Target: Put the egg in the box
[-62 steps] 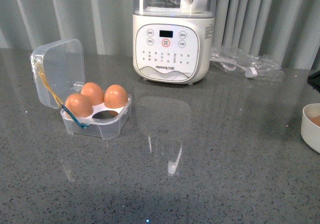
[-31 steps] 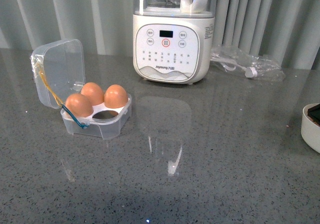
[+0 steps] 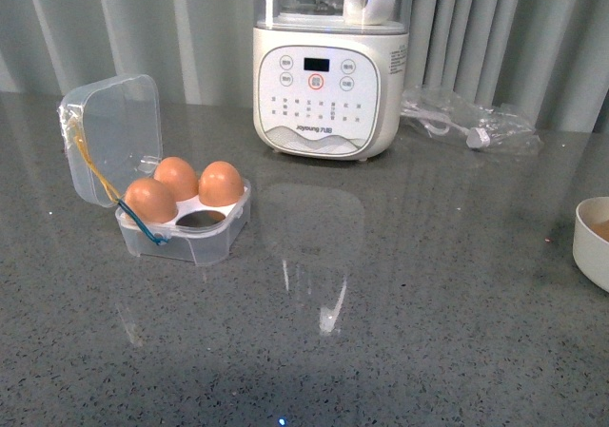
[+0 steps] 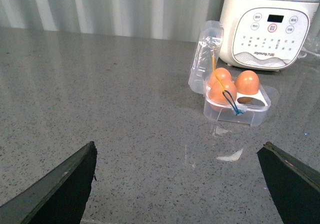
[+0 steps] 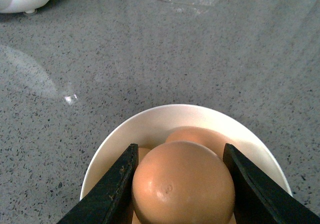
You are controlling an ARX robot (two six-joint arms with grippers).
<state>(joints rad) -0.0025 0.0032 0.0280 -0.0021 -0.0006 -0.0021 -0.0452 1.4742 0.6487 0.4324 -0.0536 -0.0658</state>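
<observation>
My right gripper (image 5: 180,156) is shut on the egg (image 5: 183,189), a smooth orange-brown one held just above a white bowl (image 5: 150,129). Another egg (image 5: 192,134) lies in that bowl. The box (image 3: 205,237) stands at the left of the grey counter with its clear lid (image 3: 114,132) raised. It holds three eggs (image 3: 175,176), and its front right slot (image 3: 202,219) is empty. The left wrist view also shows the box (image 4: 250,115). My left gripper (image 4: 177,149) is open over bare counter, well short of the box. Neither arm shows in the front view.
A large white appliance (image 3: 328,85) stands at the back centre before a curtain. A crumpled clear plastic bag (image 3: 466,123) lies to its right. The bowl (image 3: 588,242) sits at the counter's right edge in the front view.
The dark right gripper, above and then inside the bowl at the front view's right edge, is now out of that view. The box and its eggs have not moved.
</observation>
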